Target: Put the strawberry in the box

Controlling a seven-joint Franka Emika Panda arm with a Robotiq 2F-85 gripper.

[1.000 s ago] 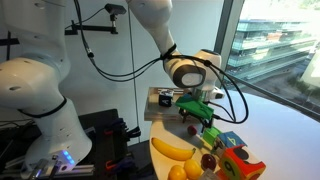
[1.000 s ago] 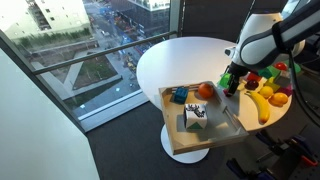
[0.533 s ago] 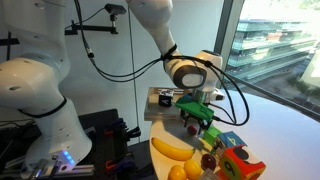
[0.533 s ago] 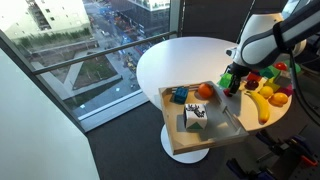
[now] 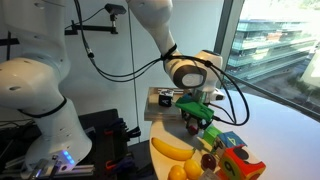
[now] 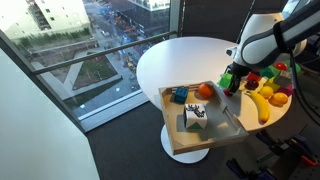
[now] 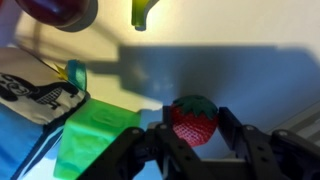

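The claw (image 7: 193,138) stands low over the white worktop (image 6: 170,60) and it is about half closed. In the wrist view, its two dark fingers (image 7: 150,142) are on both sides of the strawberry (image 7: 193,120), touching it. They press the berry and hold it. The strawberry sits on the worktop between them, with its red body toward the camera. It is outside the box (image 6: 212,135).

Just beside the claw in the wrist view is a green toy block (image 7: 95,135), and further away is a cube with a black and white pattern (image 7: 35,85). At the top edge of that view a dark red round fruit (image 7: 55,8) is partly visible.

In both exterior views the claw (image 6: 231,88) points down near one corner of the light wooden box, between the box and the banana (image 6: 262,105). The box holds a blue thing (image 6: 179,96), a red-orange fruit (image 6: 204,90) and a patterned cube (image 6: 196,115). In an exterior view the banana (image 5: 172,148) lies in front of the claw (image 5: 193,125), near the colourful toy cubes (image 5: 235,160) and an orange (image 5: 177,172).
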